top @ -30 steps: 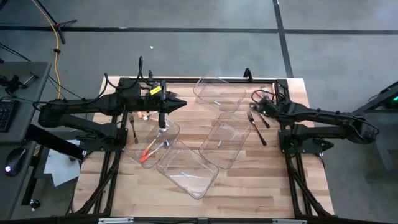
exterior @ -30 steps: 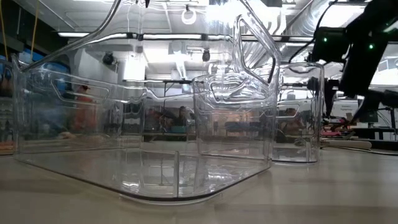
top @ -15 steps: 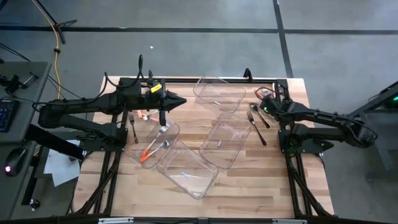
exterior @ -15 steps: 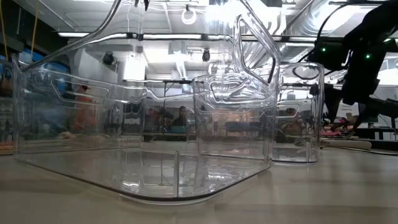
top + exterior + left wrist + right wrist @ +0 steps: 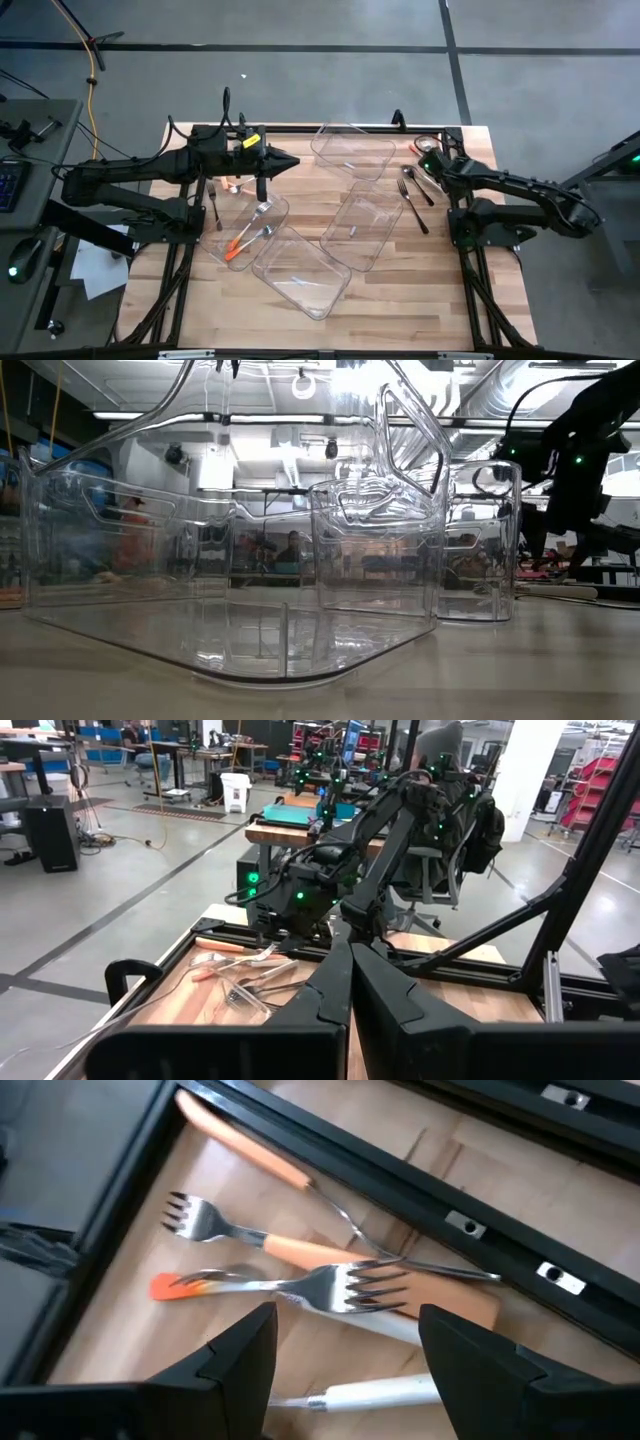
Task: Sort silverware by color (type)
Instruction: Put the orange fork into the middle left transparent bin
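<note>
Silverware lies in a loose pile at the table's far right corner: orange-handled forks (image 5: 250,1235), a silver fork (image 5: 340,1290) and a white handle (image 5: 380,1392). My right gripper (image 5: 350,1380) hovers open just above this pile, slanting down, touching nothing; it also shows in the high view (image 5: 428,162). A black fork and a black spoon lie on the wood nearby. An orange-handled piece (image 5: 243,240) lies in the left clear bin (image 5: 275,208). My left gripper (image 5: 292,160) waits shut, level, above the far left of the table.
Several clear plastic bins stand mid-table: one at the far side (image 5: 352,150), one at centre right (image 5: 363,228), one nearer (image 5: 300,270). A dark fork (image 5: 215,205) lies by the left arm. The black table frame (image 5: 420,1170) runs close behind the pile.
My right gripper has swung toward the table's far right corner and sunk a little over the pile of silverware, rolling somewhat as it went. Its fingers have stayed open. The silverware and the bins have not moved.
</note>
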`<action>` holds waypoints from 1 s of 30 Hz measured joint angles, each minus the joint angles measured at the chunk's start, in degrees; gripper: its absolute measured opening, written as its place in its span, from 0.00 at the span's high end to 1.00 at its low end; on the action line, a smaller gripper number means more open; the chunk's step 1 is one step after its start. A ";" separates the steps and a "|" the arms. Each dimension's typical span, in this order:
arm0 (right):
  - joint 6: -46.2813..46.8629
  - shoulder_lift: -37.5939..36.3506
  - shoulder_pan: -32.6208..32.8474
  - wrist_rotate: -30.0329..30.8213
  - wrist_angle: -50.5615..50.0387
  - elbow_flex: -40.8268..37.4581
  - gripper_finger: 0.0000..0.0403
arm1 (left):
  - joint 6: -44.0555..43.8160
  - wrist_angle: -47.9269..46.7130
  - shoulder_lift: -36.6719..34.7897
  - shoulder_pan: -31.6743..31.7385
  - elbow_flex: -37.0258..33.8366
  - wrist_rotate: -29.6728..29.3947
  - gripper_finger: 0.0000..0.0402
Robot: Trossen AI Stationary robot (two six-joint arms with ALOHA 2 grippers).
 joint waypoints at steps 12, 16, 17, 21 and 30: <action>2.95 4.37 -2.09 0.87 0.63 0.00 0.48 | 0.00 0.00 0.00 0.00 0.00 -0.04 1.00; 0.86 4.37 -2.25 1.39 2.54 0.00 0.58 | 0.00 0.00 0.00 0.00 0.00 -0.11 1.00; 0.27 4.36 -2.25 1.59 2.94 0.00 0.60 | 0.00 0.00 0.00 0.00 0.00 -0.14 1.00; -0.11 4.38 -2.25 1.79 3.04 0.00 0.68 | 0.00 0.00 0.00 0.00 0.00 -0.14 1.00; -2.01 6.89 -2.25 -0.17 3.39 0.02 0.72 | -0.42 0.00 0.00 -0.02 0.00 -0.12 1.00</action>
